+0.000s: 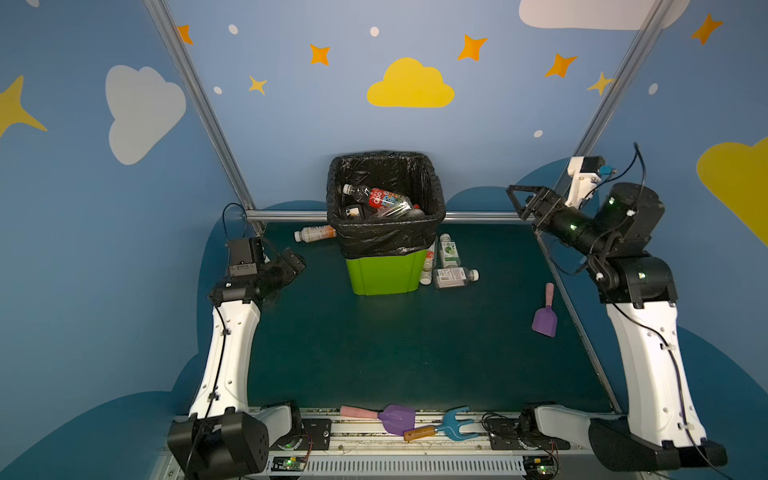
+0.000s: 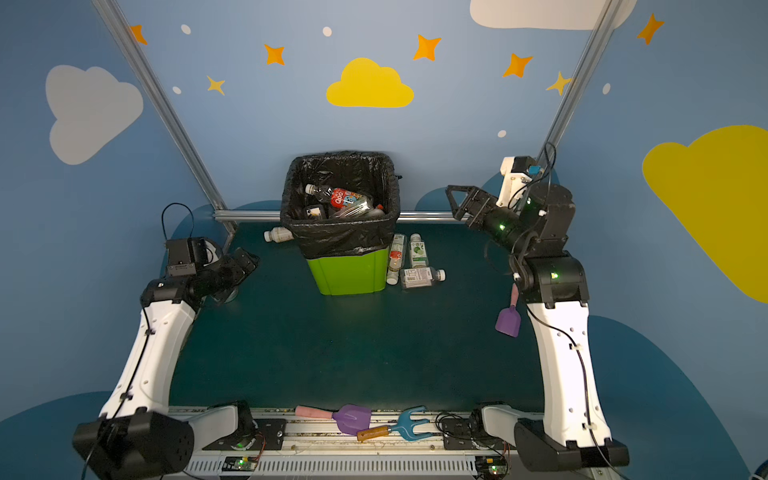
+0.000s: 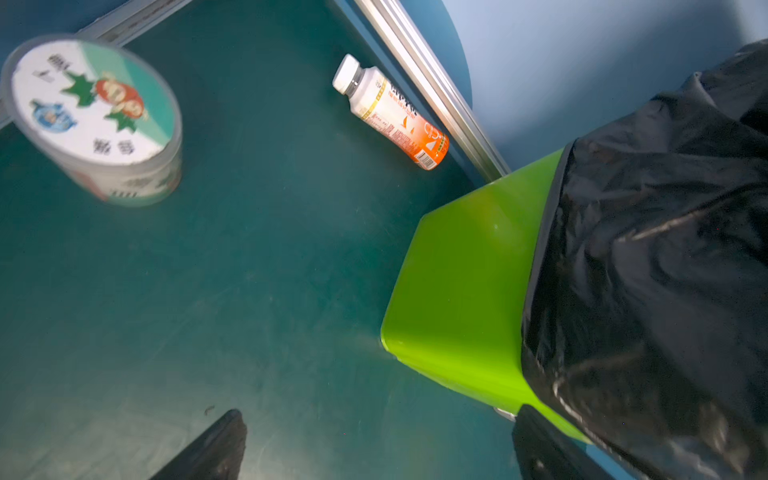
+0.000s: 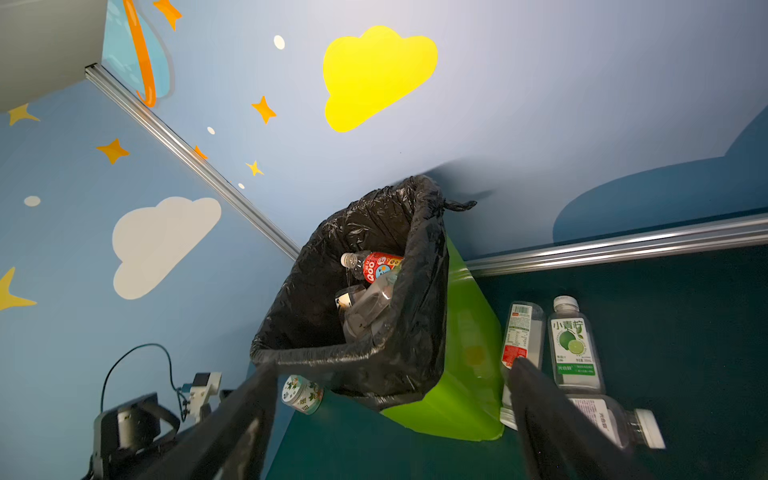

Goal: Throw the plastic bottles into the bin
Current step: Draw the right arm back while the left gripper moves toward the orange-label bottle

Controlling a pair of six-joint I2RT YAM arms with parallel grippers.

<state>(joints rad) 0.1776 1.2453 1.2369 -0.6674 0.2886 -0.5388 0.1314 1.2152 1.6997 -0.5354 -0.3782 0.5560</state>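
Between picks: right fingers (image 4: pixel 540 399) spread, empty, bin (image 4: pixel 469 332) just ahead (several bottles (image 4: pixel 376 266) inside). Left fingers (image 3: pixel 220 444) spread, empty; orange-label bottle (image 3: pixel 395 116) ahead of them, likely next grab.

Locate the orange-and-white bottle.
In both top views the orange-and-white bottle lies on its side at the far edge of the mat, just left of the bin, along the back rail.

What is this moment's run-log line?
left pincer: open, empty | right pincer: open, empty | bin: bottles inside | table: four loose bottles
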